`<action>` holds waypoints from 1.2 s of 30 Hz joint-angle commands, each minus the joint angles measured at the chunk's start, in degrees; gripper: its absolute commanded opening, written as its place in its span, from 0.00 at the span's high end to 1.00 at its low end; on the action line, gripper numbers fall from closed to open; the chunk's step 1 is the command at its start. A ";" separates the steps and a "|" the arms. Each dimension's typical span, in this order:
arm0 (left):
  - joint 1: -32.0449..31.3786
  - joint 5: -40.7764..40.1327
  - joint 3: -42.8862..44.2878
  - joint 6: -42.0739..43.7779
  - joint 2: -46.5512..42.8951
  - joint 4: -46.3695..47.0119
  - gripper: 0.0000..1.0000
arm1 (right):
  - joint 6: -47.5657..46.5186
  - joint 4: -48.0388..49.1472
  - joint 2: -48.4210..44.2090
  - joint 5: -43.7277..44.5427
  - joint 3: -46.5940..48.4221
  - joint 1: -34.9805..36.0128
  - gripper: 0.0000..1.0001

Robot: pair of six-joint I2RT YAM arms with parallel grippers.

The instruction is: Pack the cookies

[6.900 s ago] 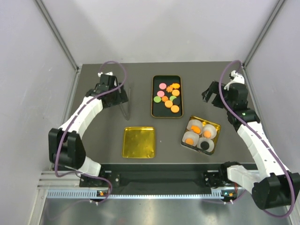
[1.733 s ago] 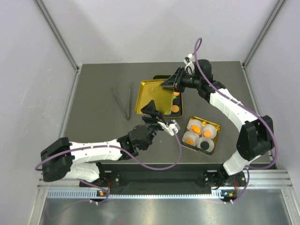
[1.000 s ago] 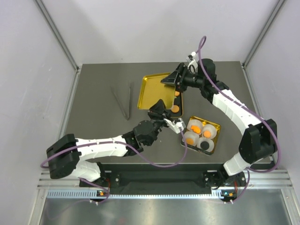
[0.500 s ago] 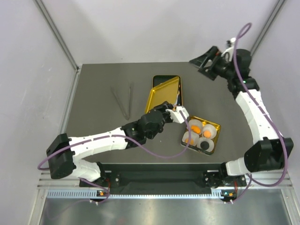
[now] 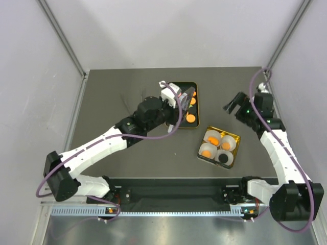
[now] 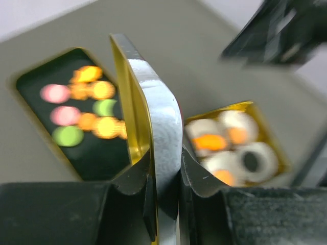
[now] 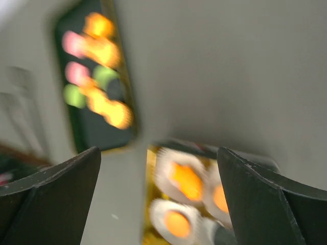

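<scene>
The cookies (image 5: 190, 118) lie in a black tray (image 5: 196, 104) at mid-table; orange, pink and green discs (image 6: 84, 109) show blurred in the left wrist view, and again (image 7: 97, 81) in the right wrist view. My left gripper (image 5: 173, 108) hangs over the tray's left part, shut (image 6: 166, 159) on a gold lid (image 6: 153, 97) held on edge, which hides some cookies from above. A gold tin (image 5: 233, 153) holds white paper cups with orange and black cookies (image 5: 213, 139). My right gripper (image 5: 232, 105) stands open (image 7: 158, 158) to the right of the tray, holding nothing.
Metal tweezers (image 5: 124, 101) lie left of the tray, partly hidden under my left arm. The right gripper's dark fingers (image 6: 286, 35) show at the top right of the left wrist view. Grey walls close in the table on three sides.
My left gripper has carried the gold lid up and right, turning it on edge over the black tray. The right arm is back to the right of the tray, jaws wide apart.
</scene>
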 commanded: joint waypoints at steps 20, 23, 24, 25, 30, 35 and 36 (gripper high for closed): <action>10.15 44.26 -12.16 -48.51 10.61 40.29 1.00 | -0.65 -7.28 -4.81 11.64 -15.07 -2.56 0.14; 11.20 44.35 -12.78 -48.16 9.73 39.07 1.00 | -0.73 -6.32 -3.84 11.29 -15.07 -2.56 0.17; 11.64 44.52 -12.95 -48.07 9.20 38.71 1.00 | -1.17 -5.88 -3.40 11.02 -15.33 -2.56 0.20; 12.00 44.70 -13.30 -48.07 8.94 38.53 1.00 | -1.44 -5.53 -2.70 10.67 -15.51 -2.56 0.20; 14.72 45.05 -14.36 -48.24 6.74 36.87 1.00 | -2.93 -3.07 0.90 8.30 -16.39 -2.56 0.29; 15.69 45.14 -14.63 -47.28 5.60 34.84 1.00 | -3.55 -1.66 2.93 6.10 -16.30 -2.56 0.38; 15.78 45.31 -14.71 -47.19 5.33 34.75 1.00 | -3.81 -1.57 3.10 6.01 -15.95 -2.56 0.40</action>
